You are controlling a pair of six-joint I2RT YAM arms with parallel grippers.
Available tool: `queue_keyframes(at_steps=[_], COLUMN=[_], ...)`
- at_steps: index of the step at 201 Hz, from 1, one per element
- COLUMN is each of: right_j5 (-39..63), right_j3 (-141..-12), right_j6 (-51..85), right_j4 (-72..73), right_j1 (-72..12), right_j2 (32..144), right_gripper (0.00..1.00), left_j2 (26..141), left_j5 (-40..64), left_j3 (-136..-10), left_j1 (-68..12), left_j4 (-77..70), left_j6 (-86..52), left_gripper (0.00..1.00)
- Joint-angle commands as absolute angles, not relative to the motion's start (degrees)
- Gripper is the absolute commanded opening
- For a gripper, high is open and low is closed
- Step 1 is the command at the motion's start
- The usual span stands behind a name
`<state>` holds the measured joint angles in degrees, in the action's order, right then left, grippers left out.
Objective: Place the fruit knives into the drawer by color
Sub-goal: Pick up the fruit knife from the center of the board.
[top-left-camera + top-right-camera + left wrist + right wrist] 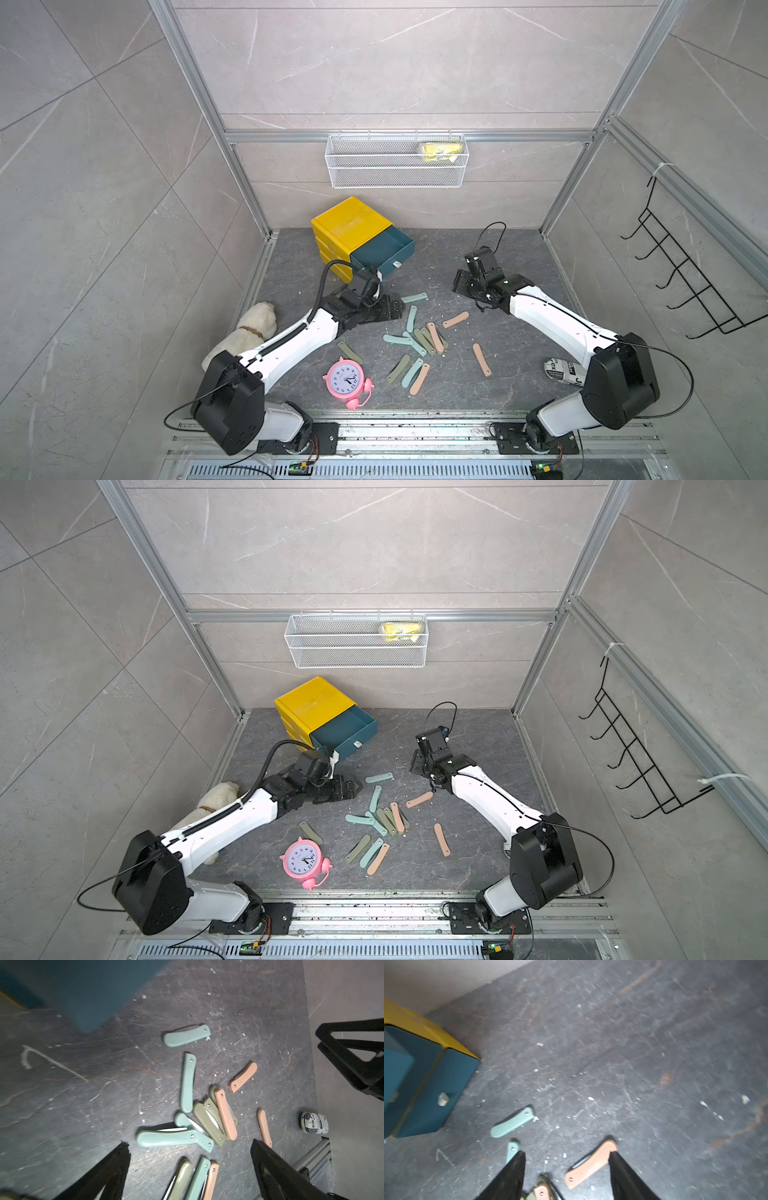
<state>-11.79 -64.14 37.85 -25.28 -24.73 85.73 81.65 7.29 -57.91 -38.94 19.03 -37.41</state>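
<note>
While both arms reach over the dark bench [511, 390], the stock stands as follows.

Fruit knives [424, 341] — teal, olive and pink, some with the blade showing — lie loose on the bench between the 2 arms, and several overlap in a middle heap. 1 teal knife [414, 297] lies apart, nearest the drawer [384, 248]. 1 pink knife [456, 320] lies towards the right arm.

Drawer: teal, pulled out from the top of a yellow cabinet [347, 222] at the back.

Left tool [395, 308]: jaws spread wide, holding nothing, beside the teal knife and near the drawer's front.

Right tool [460, 283]: jaws parted, holding nothing, over the bench near the pink knife.

Also present: pink alarm clock [347, 380], white plush toy [254, 328], newsprint-patterned cylinder [563, 371], wire basket [397, 166] on the back wall.
</note>
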Motion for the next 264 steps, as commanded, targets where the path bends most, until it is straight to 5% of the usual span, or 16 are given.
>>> queue_keyframes(at_steps=[1, 59, 168, 264], right_j5=[-14.2, -15.7, -13.9, -11.2], right_j3=[-60.9, -53.7, -43.3, -42.5], right_j6=[40.6, 42.0, 47.0, 47.2], right_j4=[-24.7, -22.9, -21.8, -20.1], right_j1=[-23.3, -21.1, -10.7, -6.7], right_j2=[81.7, 78.6, 71.3, 70.4], right_gripper=[0.66, 0.65, 0.66, 0.66], left_j2=[86.7, 100.8, 131.8, 141.2], left_j5=[7.5, 6.8, 5.9, -1.8], left_j3=[-62.0, -73.1, -114.8, -122.0], left_j1=[-42.7, -50.1, -53.3, -57.4], left_j4=[18.3, 21.2, 42.0, 49.2], left_j6=[-35.8, -32.3, -12.6, -7.8], left_gripper=[0.91, 0.86, 0.85, 0.76])
